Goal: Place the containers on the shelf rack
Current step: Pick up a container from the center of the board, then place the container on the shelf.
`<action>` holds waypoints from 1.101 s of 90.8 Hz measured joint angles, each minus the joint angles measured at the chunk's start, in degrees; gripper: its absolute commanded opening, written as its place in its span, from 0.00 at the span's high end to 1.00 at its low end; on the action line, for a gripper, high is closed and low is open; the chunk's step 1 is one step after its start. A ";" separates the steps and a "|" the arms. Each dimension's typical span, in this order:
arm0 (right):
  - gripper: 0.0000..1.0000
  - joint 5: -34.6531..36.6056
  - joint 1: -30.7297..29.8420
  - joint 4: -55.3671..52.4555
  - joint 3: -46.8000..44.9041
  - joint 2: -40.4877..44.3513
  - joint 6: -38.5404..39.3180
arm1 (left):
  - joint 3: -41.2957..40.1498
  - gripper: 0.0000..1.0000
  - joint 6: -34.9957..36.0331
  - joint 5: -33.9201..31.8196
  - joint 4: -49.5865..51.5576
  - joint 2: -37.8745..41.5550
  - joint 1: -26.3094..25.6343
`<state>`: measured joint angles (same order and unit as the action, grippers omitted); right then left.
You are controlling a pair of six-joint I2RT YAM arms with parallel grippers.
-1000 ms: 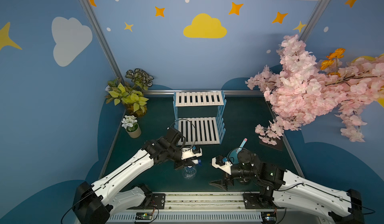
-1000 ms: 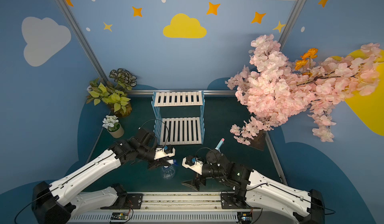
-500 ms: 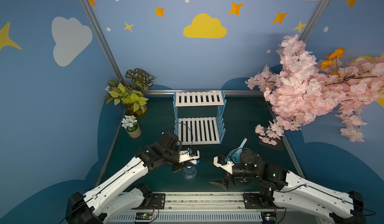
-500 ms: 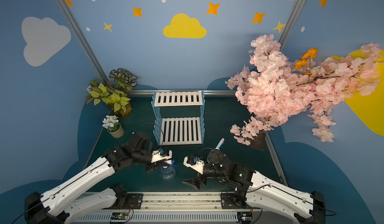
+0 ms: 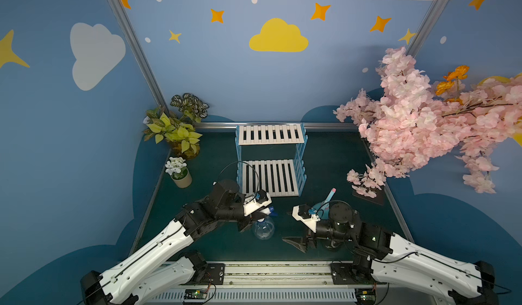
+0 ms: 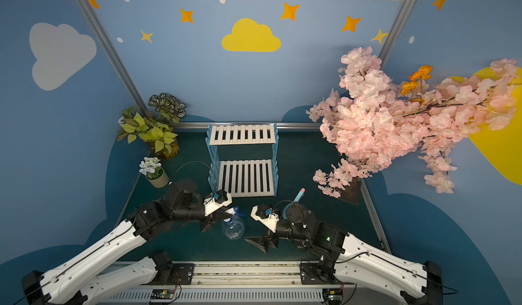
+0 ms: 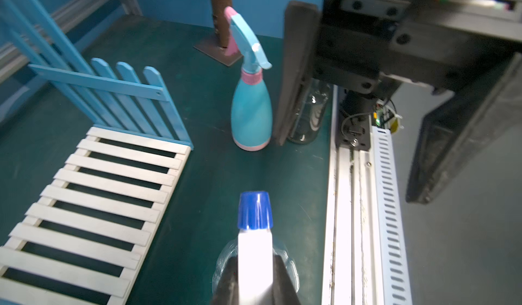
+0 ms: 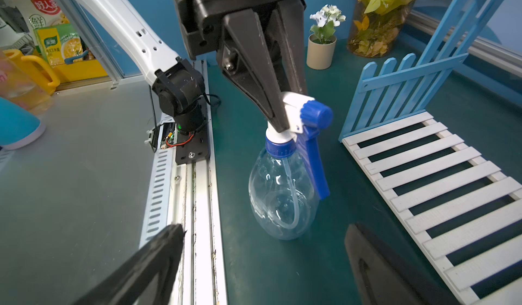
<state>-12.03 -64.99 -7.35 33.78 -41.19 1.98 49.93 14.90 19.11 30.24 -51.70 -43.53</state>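
Over the last second our left end effector (image 8: 278, 120) has finished closing. Its jaws were slightly apart a moment ago and now pinch narrowly on the white sprayer head (image 8: 295, 107) of the clear bottle (image 8: 282, 193). The bottle's belly sits directly beneath the fingers, and its base seems to be just off the tabletop (image 8: 254, 275). We take this to mean the grasp is made and the first container is being lifted. The shelf rack (image 5: 269, 176) stands just beyond this end effector, with both shelves bare. Our right end effector (image 7: 347, 168) keeps its jaws wide and grips nothing, facing the clear bottle. The teal bottle (image 7: 251, 114) stands just beside its farther finger, and the dark bottle (image 7: 309, 120) shows partly behind that same finger.
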 measured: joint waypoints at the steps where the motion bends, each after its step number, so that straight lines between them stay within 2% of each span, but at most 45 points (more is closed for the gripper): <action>1: 0.04 0.17 0.00 0.15 0.00 0.04 -0.07 | 0.28 0.98 -0.50 -0.72 -0.07 -0.15 -0.04; 30: 0.04 6.21 0.00 2.49 -0.07 0.46 -3.37 | 6.71 0.97 -13.92 -19.34 -2.12 -9.44 -1.44; 62: 0.04 9.57 0.00 4.33 -0.11 -0.11 -6.08 | 12.11 0.98 -22.23 -38.40 -8.00 -18.27 -1.81; 78: 0.04 10.16 0.00 5.55 -0.15 -0.96 -6.25 | 13.68 0.97 -25.35 -42.16 -10.19 -24.04 0.15; 100: 0.04 12.68 0.00 8.09 -0.15 -4.59 -5.14 | 15.34 0.97 -27.56 -42.14 -11.56 -29.44 3.93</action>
<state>0.64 -64.99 0.73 33.63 -45.78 -3.16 65.28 -12.67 -23.03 18.68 -81.14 -39.59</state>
